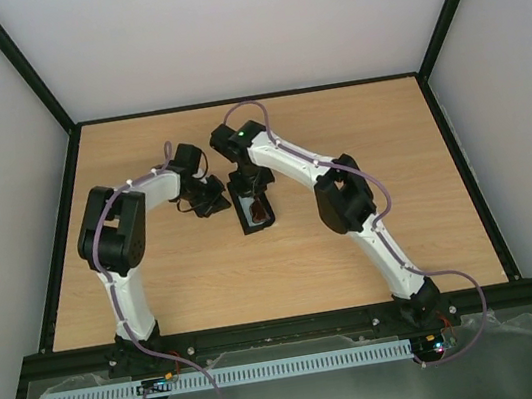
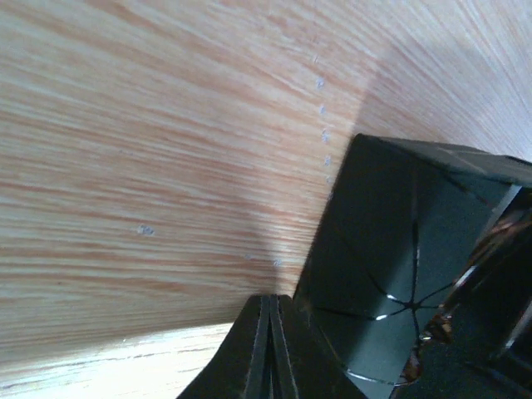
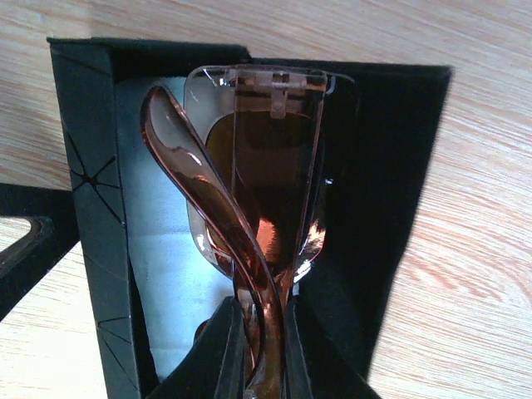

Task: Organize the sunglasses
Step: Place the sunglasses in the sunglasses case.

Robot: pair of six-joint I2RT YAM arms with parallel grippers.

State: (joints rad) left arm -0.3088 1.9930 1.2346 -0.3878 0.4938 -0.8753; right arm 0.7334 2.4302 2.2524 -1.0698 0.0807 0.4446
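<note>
The sunglasses (image 3: 266,183), brown and amber-tinted with folded temple arms, hang inside the open black case (image 3: 391,191), over a light blue cloth (image 3: 166,249) lying in it. My right gripper (image 3: 264,349) is shut on the sunglasses' frame and stands over the case (image 1: 253,210) in the top view. My left gripper (image 2: 271,332) is shut with its fingers pressed together, just left of the case's outer wall (image 2: 366,241); whether it pinches the wall's edge I cannot tell. In the top view the left gripper (image 1: 213,200) is beside the case's left side.
The wooden table (image 1: 157,277) is bounded by a black frame and grey walls. Both arms reach to the middle of the table, their cables looping above them.
</note>
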